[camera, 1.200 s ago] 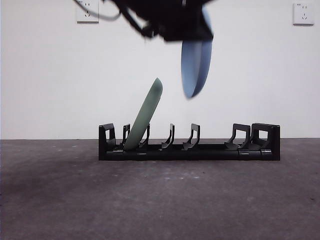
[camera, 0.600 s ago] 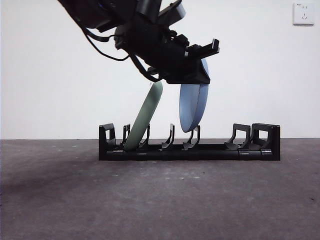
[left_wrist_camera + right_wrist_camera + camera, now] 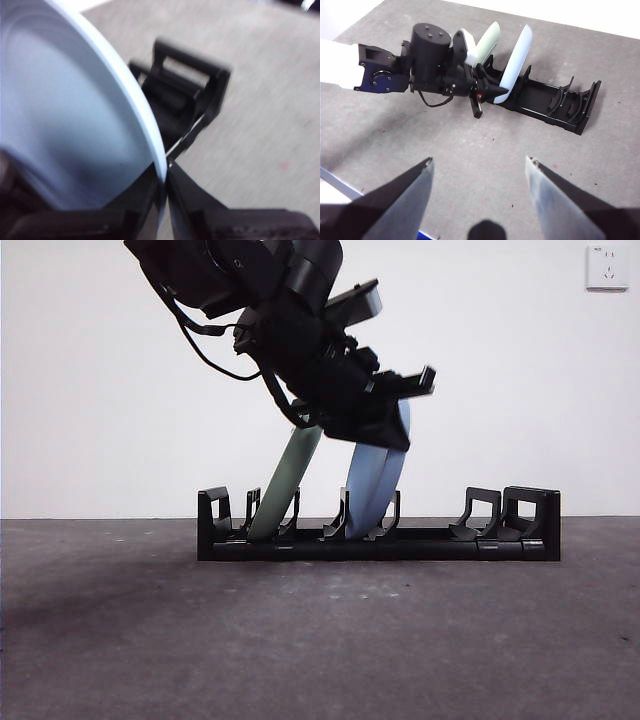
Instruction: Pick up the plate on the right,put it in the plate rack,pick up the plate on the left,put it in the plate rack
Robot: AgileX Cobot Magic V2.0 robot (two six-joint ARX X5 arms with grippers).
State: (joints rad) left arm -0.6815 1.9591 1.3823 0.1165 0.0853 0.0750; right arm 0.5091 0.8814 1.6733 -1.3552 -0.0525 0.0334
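Note:
The black plate rack (image 3: 420,538) lies across the table, with a pale green plate (image 3: 291,478) leaning in a slot near its left end. My left gripper (image 3: 388,430) comes down from the upper left, shut on the upper rim of a light blue plate (image 3: 371,487). The blue plate's lower edge sits between the middle prongs. In the left wrist view the black jaws pinch the blue plate's (image 3: 65,120) rim, with the rack's (image 3: 192,95) blocky end behind. My right gripper (image 3: 479,186) hangs open high above the table, looking down on the rack (image 3: 555,106) and both plates.
The left arm (image 3: 427,62) stretches over the table beside the rack. Grey tabletop (image 3: 320,640) spreads in front of the rack. A white wall with sockets (image 3: 606,267) stands behind.
The left gripper has come down with the blue plate from above the rack. The plate's lower edge now rests in a middle slot and leans right. The green plate has not moved.

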